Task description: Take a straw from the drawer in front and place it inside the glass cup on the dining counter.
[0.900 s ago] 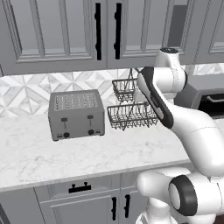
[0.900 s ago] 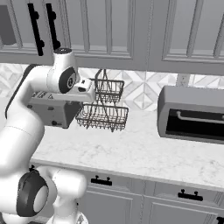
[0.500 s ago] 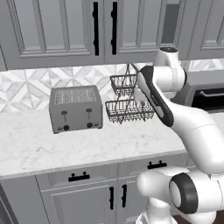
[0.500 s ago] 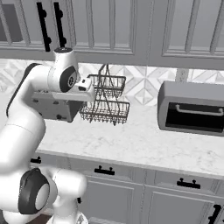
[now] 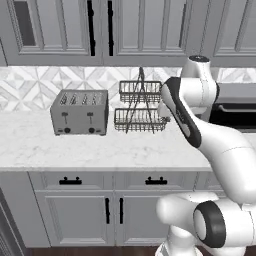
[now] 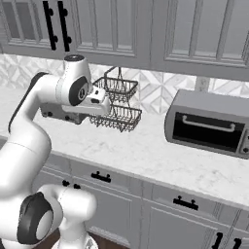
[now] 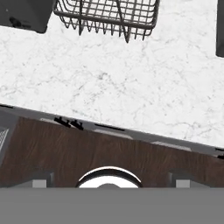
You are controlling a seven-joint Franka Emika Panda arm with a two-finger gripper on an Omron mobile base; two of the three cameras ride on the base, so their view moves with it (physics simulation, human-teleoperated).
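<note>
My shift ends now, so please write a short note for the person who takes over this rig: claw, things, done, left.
Claw: open, holding nothing, looking down over the worktop edge.
Drawers: the drawer under the toaster and the drawer under the wire rack are both shut.
Done: no step, judging by the shut drawers.
Left: open the drawer, take the straw, put it in the glass cup.

Grey cabinets [image 5: 75,30] hang above a marble worktop [image 5: 100,150] with patterned backsplash [image 5: 30,87]; dark wooden floor [image 7: 109,153].
</note>
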